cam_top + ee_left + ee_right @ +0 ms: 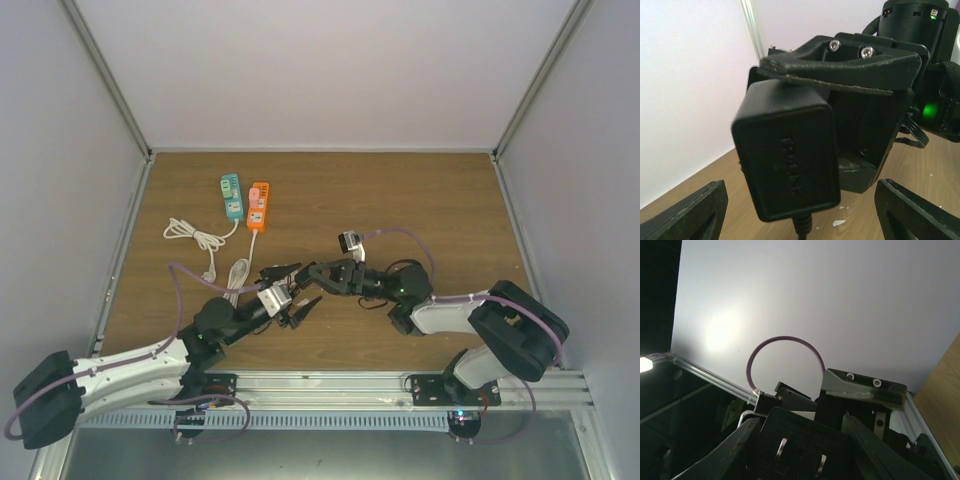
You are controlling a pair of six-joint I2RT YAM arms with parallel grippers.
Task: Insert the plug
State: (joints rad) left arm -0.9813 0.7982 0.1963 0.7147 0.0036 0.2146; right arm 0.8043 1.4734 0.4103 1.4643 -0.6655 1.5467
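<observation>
Black plug (785, 155) clamped in right gripper (800, 446) | left gripper (305, 285) fingers wide apart, facing it

Black boxy plug (785, 155) is held raised at centre. The teal strip (232, 197) and orange strip (258, 205) lie side by side, far left.

High overhead view; both wrist views close on plug (790, 155).

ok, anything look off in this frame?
Nothing spilled or broken. One oddity: the black plug, held in the right jaws above the table, has its prongs facing back at that wrist camera, not outward toward the power strips.
</observation>
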